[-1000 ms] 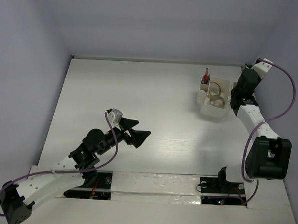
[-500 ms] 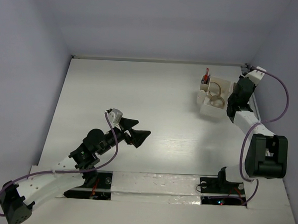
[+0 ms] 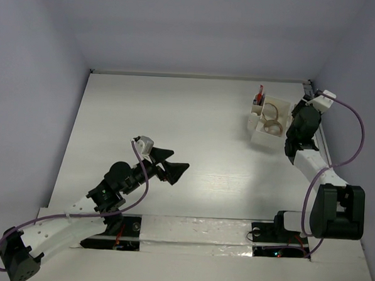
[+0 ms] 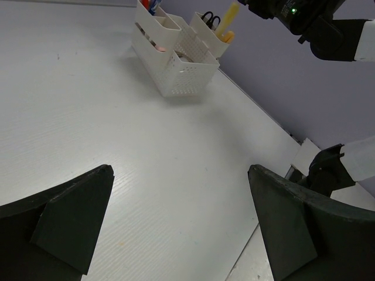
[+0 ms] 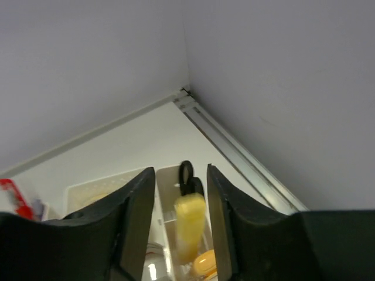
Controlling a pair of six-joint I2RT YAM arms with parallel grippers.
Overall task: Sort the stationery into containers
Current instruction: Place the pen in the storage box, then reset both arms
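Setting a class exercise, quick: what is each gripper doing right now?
Left gripper: jaws open, holding nothing.
Right gripper: jaws open either side of the yellow stick, a gap showing.

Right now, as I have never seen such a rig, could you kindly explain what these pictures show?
These are two robot arms bolted at the near edge of a table. One picture looks down from above; the other two come from cameras on each wrist. The left gripper hovers open and empty above the table. The right gripper hangs over a white desk organiser at the far right, its jaws apart around a yellow stick standing beside scissors; the stick looks ungripped. Tape rolls and a red pen sit in other compartments.
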